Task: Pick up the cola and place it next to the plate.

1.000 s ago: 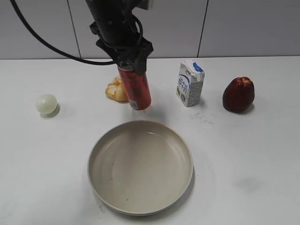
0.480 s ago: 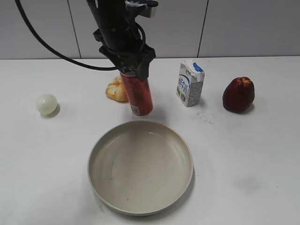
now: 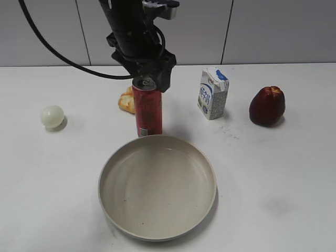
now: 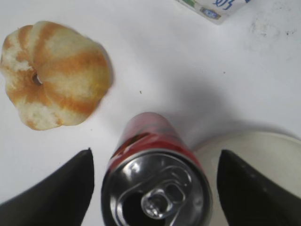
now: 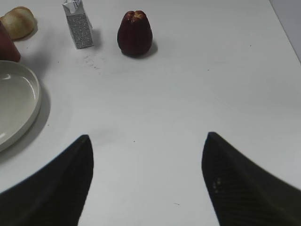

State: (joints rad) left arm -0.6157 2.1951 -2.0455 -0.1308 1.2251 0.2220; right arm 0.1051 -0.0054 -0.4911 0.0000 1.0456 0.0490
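Observation:
The cola [image 3: 148, 111], a slim red can with a silver top, stands upright on the white table, right against the far rim of the beige plate [image 3: 157, 194]. My left gripper [image 3: 150, 79] hovers just over the can's top, open. In the left wrist view its black fingers [image 4: 155, 151] flank the cola [image 4: 157, 200] with gaps on both sides, and the plate's rim [image 4: 263, 150] lies to the right. My right gripper [image 5: 146, 135] is open and empty over bare table, with the plate [image 5: 14, 103] at its left.
A white-and-blue milk carton [image 3: 212, 93] and a dark red fruit [image 3: 267, 106] stand at the back right. A bread roll [image 3: 126, 101] lies just behind the can. A pale ball [image 3: 52, 116] sits at the left.
The can went from tilted and held off the table to standing upright by the plate's rim. My left gripper's fingers have let go of it.

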